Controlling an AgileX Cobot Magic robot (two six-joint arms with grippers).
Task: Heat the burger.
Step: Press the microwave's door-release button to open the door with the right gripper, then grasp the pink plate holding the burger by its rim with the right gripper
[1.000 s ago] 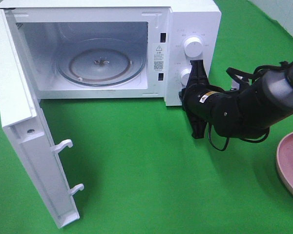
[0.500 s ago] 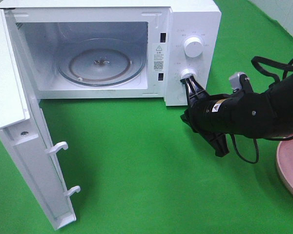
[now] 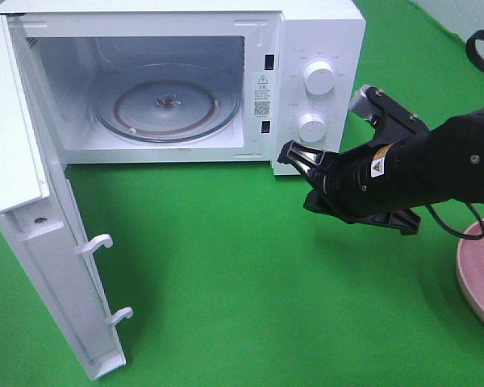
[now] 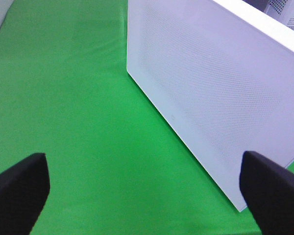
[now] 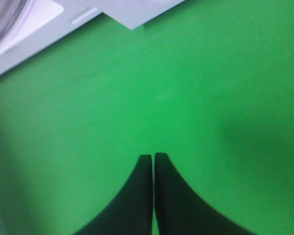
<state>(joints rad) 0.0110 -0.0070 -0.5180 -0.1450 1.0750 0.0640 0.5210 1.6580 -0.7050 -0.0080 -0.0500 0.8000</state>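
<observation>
Right gripper (image 3: 290, 155) closed, near microwave (image 3: 343, 48) front edge

White microwave (image 3: 343, 44) standing on green cloth (image 3: 226, 282), door (image 3: 20, 145) swung wide open, glass turntable (image 3: 168, 105) visible inside, two white knobs (image 3: 319, 78) stacked on the panel, pink plate (image 3: 482, 274) well apart at the right edge.

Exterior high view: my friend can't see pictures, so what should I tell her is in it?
A white microwave stands on a green cloth with its door swung wide open and its glass turntable bare. The right gripper, jaws shut, hovers near the lower knob, and a pink plate's edge peeks in at the right.
</observation>
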